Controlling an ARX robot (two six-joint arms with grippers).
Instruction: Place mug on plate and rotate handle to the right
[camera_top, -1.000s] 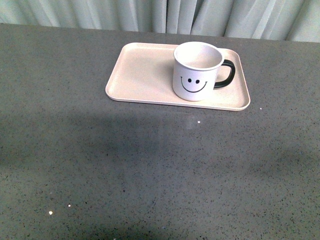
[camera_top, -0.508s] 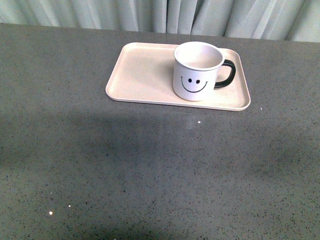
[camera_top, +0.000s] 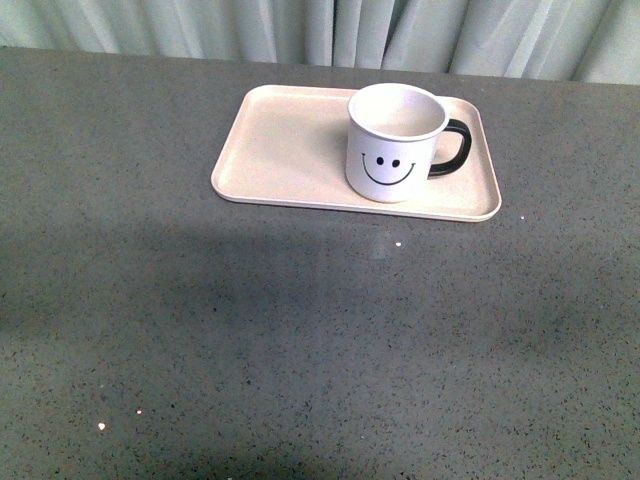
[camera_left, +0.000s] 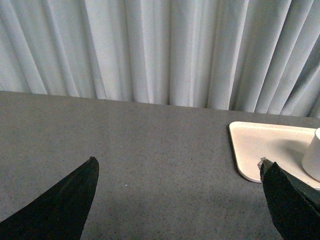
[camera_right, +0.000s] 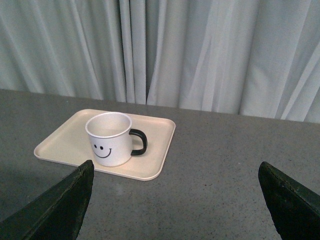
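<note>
A: Status check. Where's the mug (camera_top: 394, 143)?

B: Upright on the plate (camera_top: 280, 150), toward its right half, close to the near rim. Smiley faces the robot. Handle (camera_top: 452, 148) sticks out to the right, still over the plate in the front view.

A: So placement and rotation both look done?

B: My read, yes. Nothing left but to stay clear.

A: Grippers?

B: Neither arm shows in the front view. Left gripper (camera_left: 177, 200): only 2 dark fingertips at the frame corners, spread wide, nothing between them but bare table (camera_top: 300, 340). Right gripper (camera_right: 175, 200): same, wide apart, empty, well back from the mug. Neither touches anything.

A: If it needs a re-grab, how does that mug handle?

B: Judging by looks: rigid, enamel-style, probably light since it appears empty. Glossy wall, so likely slippery under the pads. Chips rather than bends if knocked.

A: Best hold?

B: 2 options. Pinch the rim with 1 finger inside and 1 outside, on the side away from the handle. Or span the body across the sides, leaving the handle free to swing. I'd avoid the loop itself: thick, glossy, and it would torque the mug.

A: Plate risk?

B: Low rim, looks light; a sideways nudge on the mug could slide the whole plate.
</note>
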